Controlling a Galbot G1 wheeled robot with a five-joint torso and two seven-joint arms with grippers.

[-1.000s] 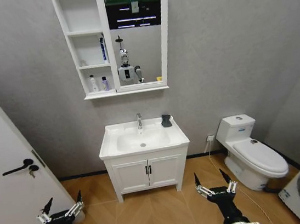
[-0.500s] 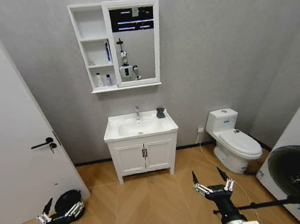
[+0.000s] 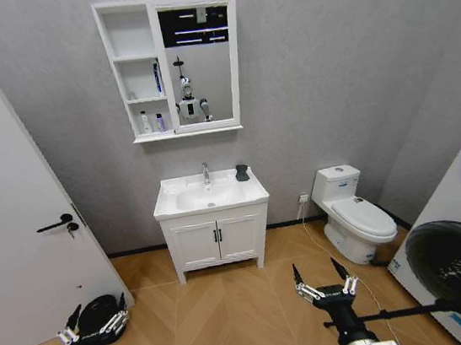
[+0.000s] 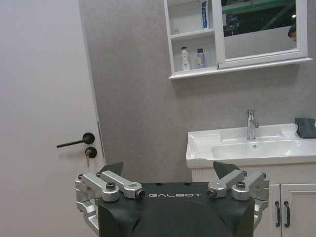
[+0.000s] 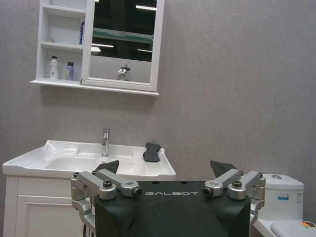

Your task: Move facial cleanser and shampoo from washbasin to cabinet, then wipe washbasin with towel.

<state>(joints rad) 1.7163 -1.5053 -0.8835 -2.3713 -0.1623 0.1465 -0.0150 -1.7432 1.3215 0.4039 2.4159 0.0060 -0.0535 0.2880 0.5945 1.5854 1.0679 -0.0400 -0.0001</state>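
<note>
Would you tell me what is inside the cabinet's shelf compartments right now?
In the cabinet, the bottom compartment holds a white bottle and a smaller purple bottle. The middle compartment holds a blue and white tube. The top compartment looks bare, though its floor is hidden.

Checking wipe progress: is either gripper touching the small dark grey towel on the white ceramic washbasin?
Apart. In the head view both the left gripper and right gripper hang open low over the floor, far from the towel lying on the washbasin rim.
</note>
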